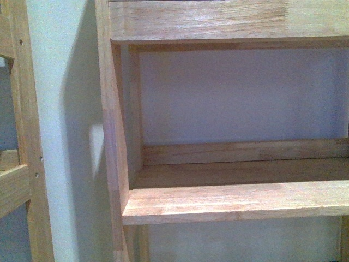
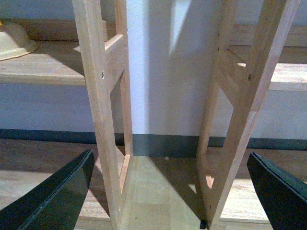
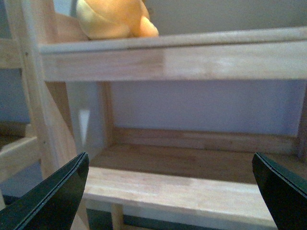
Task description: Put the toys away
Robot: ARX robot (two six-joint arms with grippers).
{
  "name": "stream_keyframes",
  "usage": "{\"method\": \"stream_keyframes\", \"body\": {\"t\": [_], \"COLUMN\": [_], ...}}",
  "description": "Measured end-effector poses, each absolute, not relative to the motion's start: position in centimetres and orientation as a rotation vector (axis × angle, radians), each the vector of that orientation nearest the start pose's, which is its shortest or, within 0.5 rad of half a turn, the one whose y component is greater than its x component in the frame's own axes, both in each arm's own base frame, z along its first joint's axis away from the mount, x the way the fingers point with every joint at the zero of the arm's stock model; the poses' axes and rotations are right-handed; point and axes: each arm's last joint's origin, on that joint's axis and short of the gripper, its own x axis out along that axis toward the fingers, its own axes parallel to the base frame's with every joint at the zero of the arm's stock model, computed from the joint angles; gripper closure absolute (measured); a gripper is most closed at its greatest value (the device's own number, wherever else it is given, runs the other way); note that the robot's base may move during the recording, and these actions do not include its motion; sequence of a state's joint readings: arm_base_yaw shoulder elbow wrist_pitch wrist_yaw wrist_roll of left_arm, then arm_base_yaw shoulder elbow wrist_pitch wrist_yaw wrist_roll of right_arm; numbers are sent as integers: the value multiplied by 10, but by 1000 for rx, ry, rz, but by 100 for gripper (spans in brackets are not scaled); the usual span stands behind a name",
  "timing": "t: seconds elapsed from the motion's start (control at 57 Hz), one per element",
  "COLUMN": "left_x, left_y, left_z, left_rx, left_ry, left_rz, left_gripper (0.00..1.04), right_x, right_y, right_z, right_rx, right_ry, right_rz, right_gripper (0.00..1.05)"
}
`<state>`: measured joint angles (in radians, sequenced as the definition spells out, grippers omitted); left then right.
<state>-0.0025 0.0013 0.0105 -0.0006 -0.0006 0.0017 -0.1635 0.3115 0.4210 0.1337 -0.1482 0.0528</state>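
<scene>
Plush toy (image 3: 115,19), orange-yellow and rounded, sits on the upper board of the wooden shelf unit (image 3: 172,60) in the right wrist view, resting against the shelf's side post with its bulk back from the front edge, so it looks settled and unlikely to roll off. Only its lower part shows; the head is cut off by the frame. Beneath it the next shelf board (image 3: 182,191) lies bare. The right hand (image 3: 170,191) is spread wide and holds nothing, its two dark fingers apart at the lower corners, below and well clear of the toy; I judge the toy is already put away on its shelf. The left hand (image 2: 177,191) is likewise wide and holding nothing, facing the gap between two wooden shelf frames (image 2: 103,115) and the pale wall (image 2: 163,72) behind. A yellowish bowl-like object (image 2: 14,40) sits on a shelf beside that gap. The front view shows only shelf boards (image 1: 234,199) and wall, no arm.
</scene>
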Motion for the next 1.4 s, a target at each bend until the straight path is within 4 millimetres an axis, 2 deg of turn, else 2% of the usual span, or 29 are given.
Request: {"method": "stream_keyframes", "body": {"t": [0.053, 0.193, 0.438, 0.649, 1.052, 1.403], "left_x": [97, 97, 97, 97, 97, 97], "left_y": [0, 0, 0, 0, 0, 0], "left_z": [167, 167, 167, 167, 167, 167], "left_rx": [2, 2, 2, 2, 2, 2], "left_ry": [-9, -9, -9, -9, -9, -9], "left_rz": [-2, -2, -2, -2, -2, -2], "left_gripper": [6, 6, 6, 6, 6, 6], "right_x": [99, 99, 99, 98, 98, 98], "right_y": [-12, -5, 0, 0, 0, 0], "right_z": [283, 263, 230, 211, 186, 176], "right_rx": [11, 23, 9, 6, 6, 6], "right_ry": [-218, -12, 8, 10, 12, 10], "right_rz": [-13, -30, 0, 0, 0, 0], "right_gripper": [0, 21, 59, 91, 89, 89]}}
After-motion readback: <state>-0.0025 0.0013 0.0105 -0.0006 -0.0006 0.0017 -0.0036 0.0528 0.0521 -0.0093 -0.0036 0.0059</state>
